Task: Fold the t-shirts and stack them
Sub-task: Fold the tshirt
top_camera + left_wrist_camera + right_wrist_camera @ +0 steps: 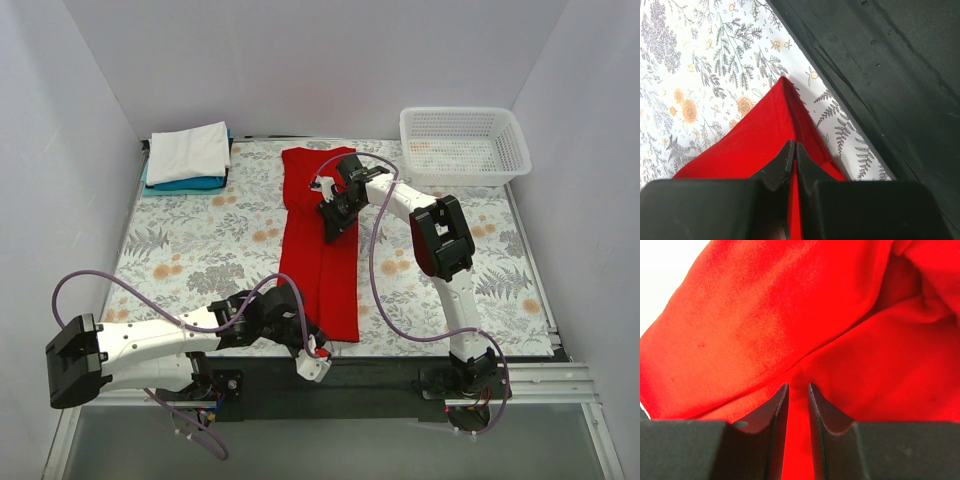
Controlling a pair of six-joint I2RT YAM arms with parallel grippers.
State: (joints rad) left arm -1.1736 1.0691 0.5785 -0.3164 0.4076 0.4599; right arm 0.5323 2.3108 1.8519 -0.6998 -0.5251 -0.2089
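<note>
A red t-shirt [320, 262] lies as a long narrow strip down the middle of the floral table. My left gripper [312, 338] is at the shirt's near edge, jaws shut on a fold of red cloth [755, 142], close to the table's front edge. My right gripper [333, 220] is over the shirt's upper half, its jaws nearly closed with a ridge of red cloth [765, 315] pinched between them. In the left wrist view the gripper [794, 148] holds a raised corner; in the right wrist view the gripper [798, 388] is surrounded by red fabric.
A stack of folded shirts [188, 157], white on top of teal, sits at the back left. A white mesh basket [465, 145] stands at the back right. A black strip [890, 75] runs along the table's near edge.
</note>
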